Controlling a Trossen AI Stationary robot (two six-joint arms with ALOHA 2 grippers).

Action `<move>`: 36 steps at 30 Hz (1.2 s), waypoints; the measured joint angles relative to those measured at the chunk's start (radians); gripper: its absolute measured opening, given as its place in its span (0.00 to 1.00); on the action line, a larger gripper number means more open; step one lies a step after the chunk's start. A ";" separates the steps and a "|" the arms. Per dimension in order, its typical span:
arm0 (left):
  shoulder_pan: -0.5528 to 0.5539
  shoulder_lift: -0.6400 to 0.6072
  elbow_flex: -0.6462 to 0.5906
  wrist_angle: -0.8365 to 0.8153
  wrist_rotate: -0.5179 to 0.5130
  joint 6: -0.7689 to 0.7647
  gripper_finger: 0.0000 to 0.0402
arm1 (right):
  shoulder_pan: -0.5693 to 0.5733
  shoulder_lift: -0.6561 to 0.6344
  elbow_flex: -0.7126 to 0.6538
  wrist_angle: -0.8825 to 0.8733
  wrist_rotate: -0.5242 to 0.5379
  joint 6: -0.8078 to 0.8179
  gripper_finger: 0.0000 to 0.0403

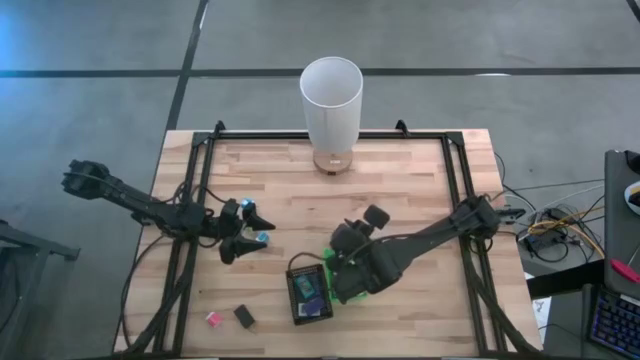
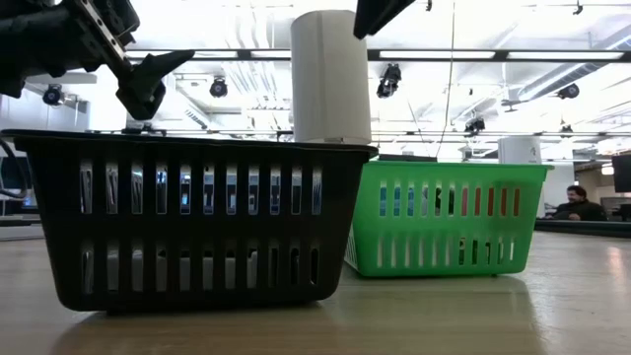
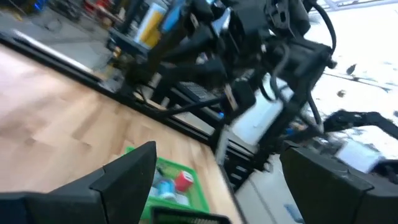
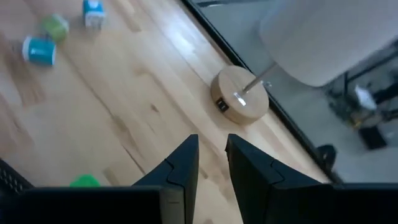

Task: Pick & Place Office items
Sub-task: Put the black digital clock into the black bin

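From my seat, the white cylinder (image 1: pixel 331 103) blocks the table's far edge. Toward me from it lies bare wood, then the black tray (image 1: pixel 308 292) and green tray (image 1: pixel 349 287) under the right arm.

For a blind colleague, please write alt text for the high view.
Seen from above, the right gripper, shut, hangs just beyond the black tray on a wooden table. The left gripper, open, waits at the table's left. A pink block and a black block lie near the front edge, a white cylinder at the back.
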 joint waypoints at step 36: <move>0.002 0.002 0.000 -0.005 -0.200 0.019 0.85 | 0.404 -0.630 -1.017 -0.067 0.193 0.942 0.18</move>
